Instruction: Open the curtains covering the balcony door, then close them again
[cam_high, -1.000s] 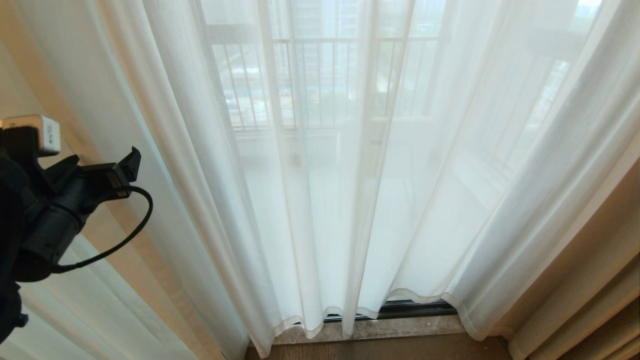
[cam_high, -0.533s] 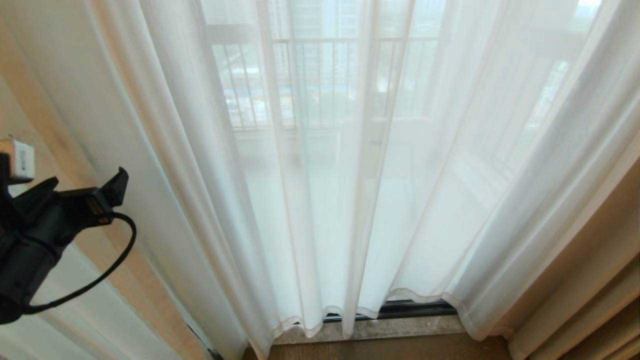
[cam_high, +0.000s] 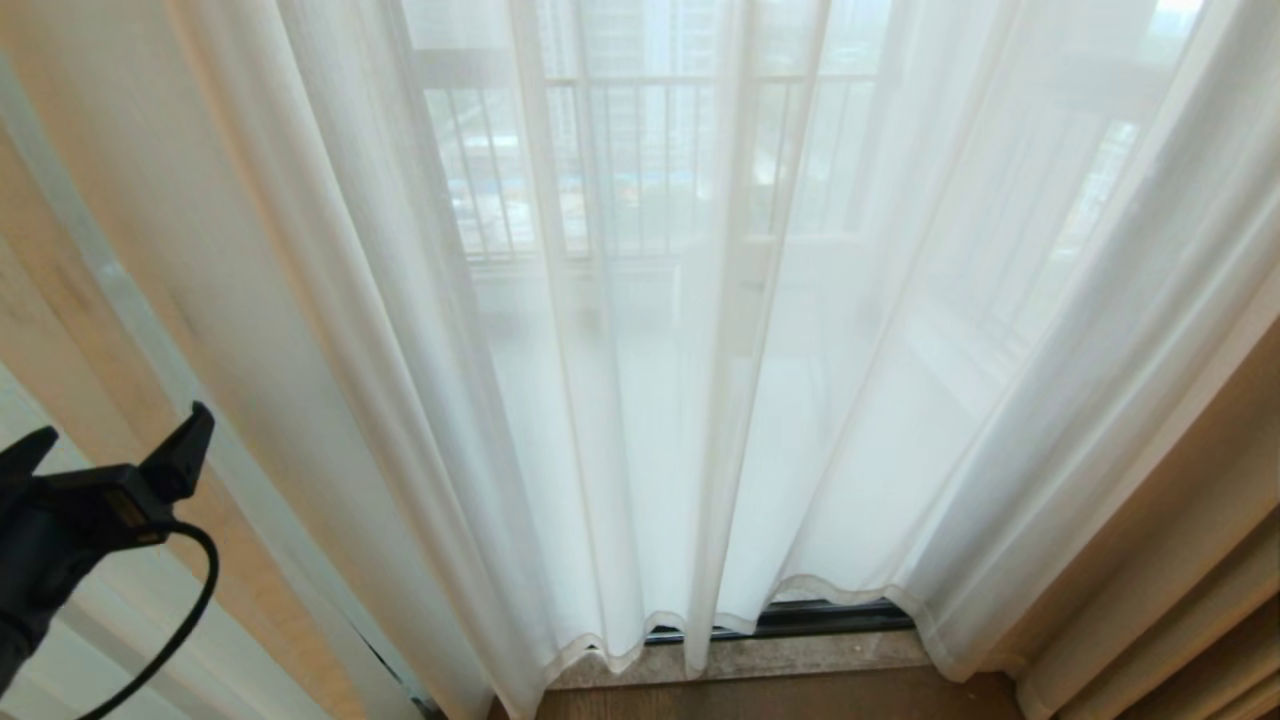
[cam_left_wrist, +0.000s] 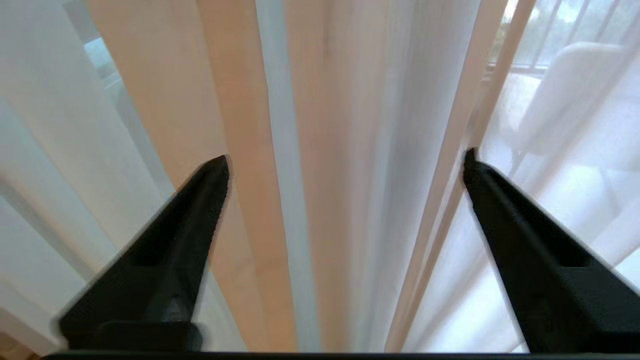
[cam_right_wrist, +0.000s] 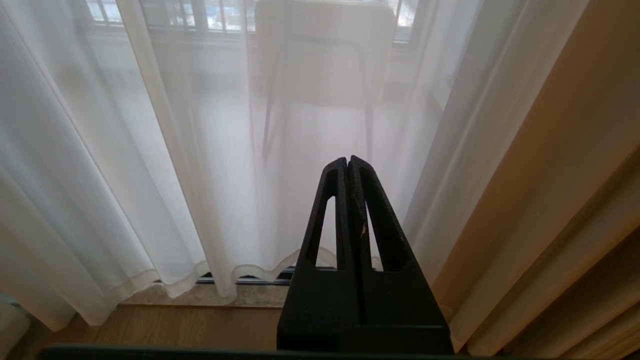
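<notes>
The sheer white curtains (cam_high: 640, 350) hang closed in soft folds across the whole view, down to their hemmed bottom edges. The balcony door is hidden behind them except for its dark bottom track (cam_high: 830, 615). My left gripper (cam_high: 105, 450) is at the lower left, open and empty, a short way in front of the leftmost curtain folds (cam_left_wrist: 350, 125). No fabric lies between its fingertips (cam_left_wrist: 220, 167). My right gripper (cam_right_wrist: 347, 161) stays parked low in front of the curtains (cam_right_wrist: 150, 150), shut on nothing.
Thick tan drapes (cam_high: 1180, 560) hang at the right edge. A stone sill (cam_high: 740, 660) and wood floor (cam_high: 780, 700) lie below the hems. A chair (cam_right_wrist: 320, 55) and a barred railing (cam_high: 600, 170) show faintly through the fabric.
My left gripper has dropped downward and toward the left edge of the head view, still open. The curtains' left folds have shifted slightly. The right gripper has not moved.
</notes>
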